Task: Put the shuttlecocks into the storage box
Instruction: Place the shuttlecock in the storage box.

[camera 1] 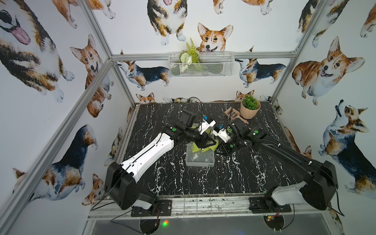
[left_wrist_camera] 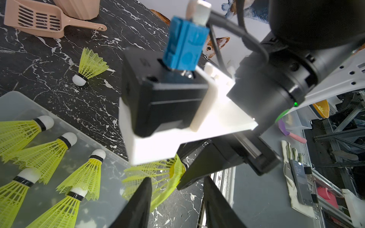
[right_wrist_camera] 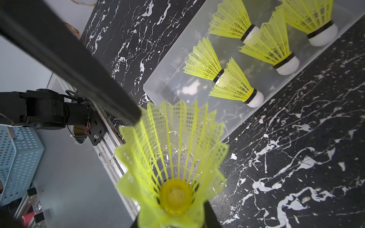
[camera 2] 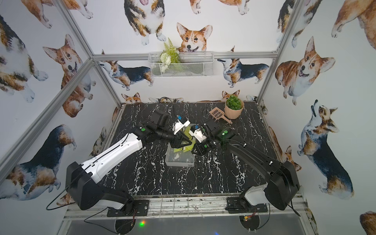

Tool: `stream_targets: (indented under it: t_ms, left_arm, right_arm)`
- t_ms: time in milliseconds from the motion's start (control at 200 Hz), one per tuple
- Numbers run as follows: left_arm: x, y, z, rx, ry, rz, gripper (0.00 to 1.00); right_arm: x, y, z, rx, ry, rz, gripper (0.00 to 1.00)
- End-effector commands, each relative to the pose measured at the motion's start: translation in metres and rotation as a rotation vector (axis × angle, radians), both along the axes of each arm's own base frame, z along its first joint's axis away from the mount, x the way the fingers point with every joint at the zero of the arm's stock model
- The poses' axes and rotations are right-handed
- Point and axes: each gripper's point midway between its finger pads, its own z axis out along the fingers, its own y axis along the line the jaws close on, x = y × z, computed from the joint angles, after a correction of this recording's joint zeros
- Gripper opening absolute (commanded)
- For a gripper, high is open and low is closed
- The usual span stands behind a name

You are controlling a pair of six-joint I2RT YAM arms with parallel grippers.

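Closest to the lens in the right wrist view: open cone skirt of one neon yellow-green plastic shuttlecock (right_wrist_camera: pixel 173 150), seen from the wide end down to the base. Clamped at that narrow base between the right fingers (right_wrist_camera: pixel 210 217). Held in the air at the edge of the shallow frosted-clear plastic storage box (right_wrist_camera: pixel 177 92), skirt already over its rim. Standing apart, the left fingers (left_wrist_camera: pixel 141 199), one tip against the skirt edge, nothing pinched as far as can be seen.

Inside the storage box: five more shuttlecocks (left_wrist_camera: pixel 87 173), lying on their sides, some overlapping. One loose shuttlecock (left_wrist_camera: pixel 88 65) on the black marble-pattern bench (camera 1: pixel 203 183), near the storage box but apart from it.

Probably very light, almost no load for the fingers. Skirt a thin lattice, springy, easy to crush or fold; looks bent where touched. White rounded tip firmer but smooth, likely to slip or roll. Best hold probably at the black band, where skirt meets tip, with mild pressure. Release better low inside the storage box, since could bounce out.
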Motion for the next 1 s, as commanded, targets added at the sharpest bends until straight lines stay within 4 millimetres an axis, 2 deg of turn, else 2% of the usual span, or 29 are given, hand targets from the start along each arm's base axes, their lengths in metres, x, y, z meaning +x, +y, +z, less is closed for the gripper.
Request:
stream_targets:
  t_ms: [0,200,400,456,536,576,606,646,806,991]
  left_arm:
    - [-0.006,-0.001,0.0,-0.001,0.006,-0.036,0.42]
    - [-0.007,-0.003,-0.005,0.008,0.02,-0.046,0.39]
    - [-0.01,-0.004,-0.01,0.018,0.042,-0.062,0.25]
    - [-0.009,-0.004,-0.011,0.022,0.044,-0.062,0.16]
    - [-0.009,-0.003,-0.011,0.027,0.041,-0.059,0.08]
    - [-0.008,-0.003,-0.01,0.029,0.037,-0.055,0.03]
    - [-0.007,-0.002,-0.01,0.031,0.032,-0.049,0.0]
    - [-0.006,-0.002,-0.01,0.033,0.027,-0.039,0.0]
    - [0.007,0.004,-0.013,0.049,0.013,0.072,0.0]
    - [0.026,0.015,-0.025,0.041,0.069,0.292,0.0]
  right_arm:
    - [-0.004,0.002,0.003,0.012,0.005,0.024,0.21]
    - [-0.005,0.002,0.002,0.01,0.008,0.025,0.21]
    - [-0.004,0.001,0.0,0.001,0.008,0.022,0.21]
    - [-0.004,0.0,0.0,-0.002,0.009,0.02,0.22]
    - [-0.004,-0.002,-0.002,-0.013,0.005,0.014,0.22]
    - [-0.002,-0.003,-0.002,-0.02,-0.002,0.009,0.26]
    - [-0.001,-0.005,-0.003,-0.028,-0.01,0.002,0.34]
    - [0.003,-0.008,-0.005,-0.046,-0.025,-0.018,0.45]
    - [0.018,-0.024,-0.007,-0.114,-0.108,-0.101,0.66]
    - [0.033,-0.047,-0.004,-0.148,-0.194,-0.216,0.71]
